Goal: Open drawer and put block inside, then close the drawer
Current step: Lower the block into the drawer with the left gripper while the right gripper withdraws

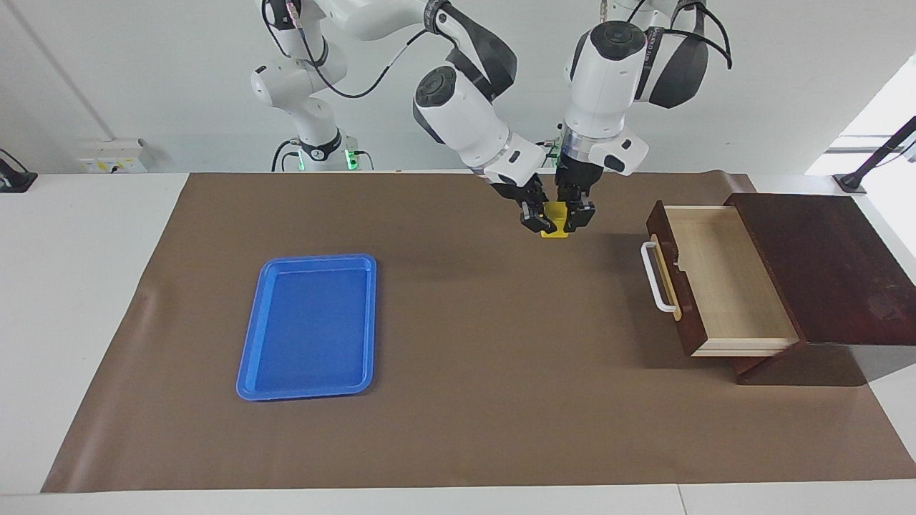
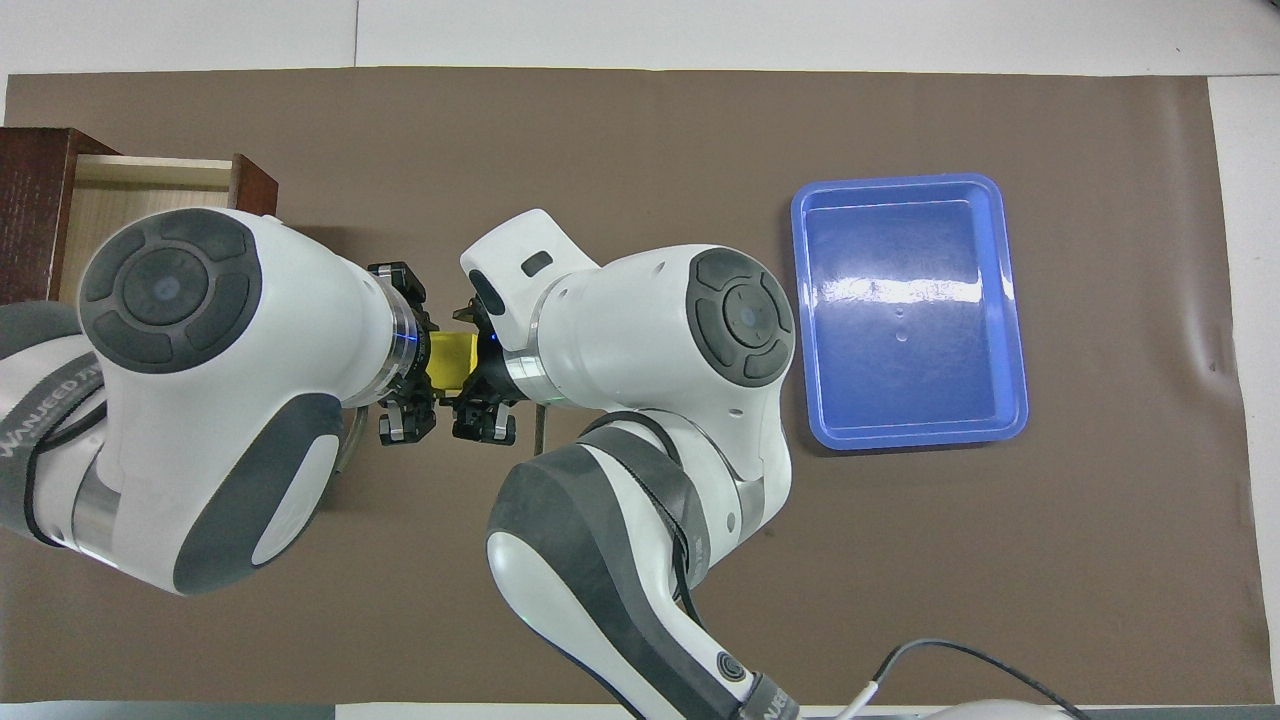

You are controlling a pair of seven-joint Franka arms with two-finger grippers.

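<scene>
The yellow block sits between my two grippers, well above the brown mat near the robots' edge of the table; it does not rest on the mat. My right gripper is against its side toward the right arm's end. My left gripper is against its side toward the drawer. From overhead the block shows as a yellow patch between the left gripper and the right gripper. The drawer stands pulled open, its light wood inside bare, white handle facing the table's middle.
The dark wooden box holding the drawer stands at the left arm's end of the table. A flat blue tray lies on the brown mat toward the right arm's end, with nothing in it; it also shows in the overhead view.
</scene>
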